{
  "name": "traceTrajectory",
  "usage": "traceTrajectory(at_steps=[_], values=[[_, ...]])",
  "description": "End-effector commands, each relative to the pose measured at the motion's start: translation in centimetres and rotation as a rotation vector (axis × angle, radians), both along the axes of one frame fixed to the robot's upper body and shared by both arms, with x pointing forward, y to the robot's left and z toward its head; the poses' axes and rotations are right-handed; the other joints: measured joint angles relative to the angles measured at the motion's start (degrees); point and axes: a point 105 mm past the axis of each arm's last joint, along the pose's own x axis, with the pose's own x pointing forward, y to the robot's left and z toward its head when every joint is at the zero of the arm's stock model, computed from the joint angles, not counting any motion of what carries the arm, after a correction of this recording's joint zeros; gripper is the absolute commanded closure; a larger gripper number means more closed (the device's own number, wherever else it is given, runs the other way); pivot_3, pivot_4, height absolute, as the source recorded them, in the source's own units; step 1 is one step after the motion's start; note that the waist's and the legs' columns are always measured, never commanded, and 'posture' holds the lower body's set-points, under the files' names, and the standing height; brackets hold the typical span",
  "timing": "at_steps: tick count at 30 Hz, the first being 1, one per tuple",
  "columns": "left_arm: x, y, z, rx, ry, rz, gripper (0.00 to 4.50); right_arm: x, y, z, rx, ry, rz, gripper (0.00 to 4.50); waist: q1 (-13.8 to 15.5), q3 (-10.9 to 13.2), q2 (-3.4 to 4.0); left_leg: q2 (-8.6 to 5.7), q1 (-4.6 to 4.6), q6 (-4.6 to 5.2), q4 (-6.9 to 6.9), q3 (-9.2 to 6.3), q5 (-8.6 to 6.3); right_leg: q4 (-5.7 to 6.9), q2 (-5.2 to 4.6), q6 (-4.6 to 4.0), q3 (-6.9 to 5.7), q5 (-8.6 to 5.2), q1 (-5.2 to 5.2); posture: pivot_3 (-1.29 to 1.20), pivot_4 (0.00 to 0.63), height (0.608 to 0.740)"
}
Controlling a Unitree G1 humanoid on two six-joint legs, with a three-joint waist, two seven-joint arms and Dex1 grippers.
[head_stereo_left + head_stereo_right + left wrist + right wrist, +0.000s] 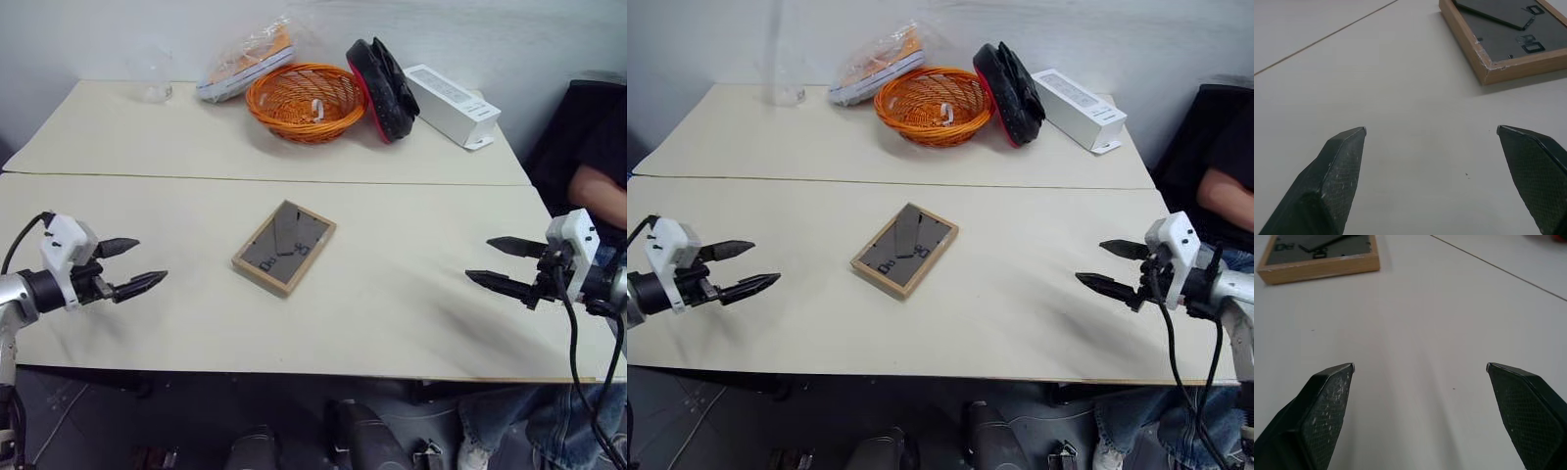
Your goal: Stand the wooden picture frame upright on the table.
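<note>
Both grippers hover low over the near edge of the tabletop [411, 323]; the left gripper [130, 266] sits at the lower left of the head view with its two black fingers spread wide, nothing between them; the right gripper [498, 264] sits at the lower right, fingers likewise spread and empty; each points inward toward the middle. Between them, near the centre of the picture and well apart from either, the wooden picture frame [284, 248] lies flat with its dark grey back panel up, stand flap folded against it, turned at a slant to the tabletop's seam, which runs across just above it. In the left wrist view a corner of the frame shows beyond the open fingertips [1349, 147]. Farther back, at the upper middle, stands an orange wicker basket [305, 101]; a plastic-wrapped packet [243, 67] lies to its left; a black and red padded object [383, 88] leans just right of the basket; a white rectangular box [451, 105] lies beside that. A person's arm [600, 191] shows at the right edge.
</note>
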Motion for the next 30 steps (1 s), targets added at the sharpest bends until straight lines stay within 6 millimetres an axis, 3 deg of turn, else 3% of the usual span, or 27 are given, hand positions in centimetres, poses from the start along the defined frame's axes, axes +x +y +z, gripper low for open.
traceTrajectory(at_steps=[1, 9, 12, 14, 17, 23, 28, 30], values=[[0.5, -0.5, 0.4, 0.025, -0.016, -0.014, 0.0, 0.2, 0.4, 0.9, -0.002, -0.054, -0.003, 0.05, 0.0, 0.0, 0.02, 0.0, 0.0, 0.0, 0.0, 0.0, 0.0, 0.01, 0.0, 0.0, 0.0, 0.0, 0.0, 0.0, 0.15, 0.74], [2.2, -2.3, -0.2, 0.059, 0.003, -0.059, 0.0, 0.4, 1.5, 0.6, -0.024, -0.071, -0.004, 0.05, 0.3, 0.0, 0.02, 0.0, -0.07, 0.0, 0.0, -0.02, 0.0, -0.02, 0.0, 0.01, -0.01, 0.01, -0.05, 0.0, 0.15, 0.74], [3.7, -2.9, -0.3, 0.086, -0.003, -0.068, 0.0, 0.9, 2.1, 0.4, -0.057, -0.082, -0.004, 0.05, 0.3, 0.0, 0.02, -0.01, -0.04, -0.01, 0.02, -0.01, 0.0, 0.01, -0.01, 0.01, -0.01, 0.01, -0.03, 0.0, 0.15, 0.74], [5.7, -3.6, -0.4, 0.11, -0.023, -0.067, 0.0, 1.7, 3.6, -0.1, -0.087, -0.096, 0.016, 0.05, 0.3, 0.0, 0.02, -0.02, -0.03, -0.01, 0.05, 0.0, 0.01, 0.05, 0.0, 0.01, -0.01, 0.01, -0.03, 0.0, 0.15, 0.74], [8.8, -5.0, -0.8, 0.166, -0.048, -0.058, 0.58, 2.8, 6.0, -0.6, -0.1, -0.122, 0.053, 0.63, 0.3, 0.0, 0.01, -0.08, -0.02, -0.02, 0.09, 0.02, 0.02, 0.11, 0.0, 0.02, -0.01, 0.02, -0.03, 0.0, 0.15, 0.74], [11.6, -8.1, -2.2, 0.251, -0.043, -0.118, 2.42, 4.0, 9.2, -1.0, -0.118, -0.163, 0.115, 2.67, 0.2, 0.0, 0.0, -0.06, -0.68, -0.32, 0.18, 0.24, 0.19, 0.47, 0.01, 0.04, 0.05, 0.02, -0.76, 0.0, 0.15, 0.74], [12.0, -12.0, -3.1, 0.206, -0.024, -0.24, 4.04, 5.0, 12.4, -1.7, -0.124, -0.191, 0.164, 4.43, 0.4, 0.0, 0.0, -0.02, -1.03, -0.36, 0.59, 0.23, 0.21, 0.6, -0.02, 0.04, 0.01, 0.02, -1.07, 0.0, 0.15, 0.74], [11.6, -13.5, -3.0, 0.141, -0.004, -0.307, 4.44, 5.2, 13.1, -1.8, -0.125, -0.193, 0.171, 4.5, 0.4, 0.0, 0.0, -0.05, -1.03, -0.35, 0.85, 0.23, 0.2, 0.71, -0.04, 0.04, 0.02, 0.02, -1.04, 0.0, 0.15, 0.74]])
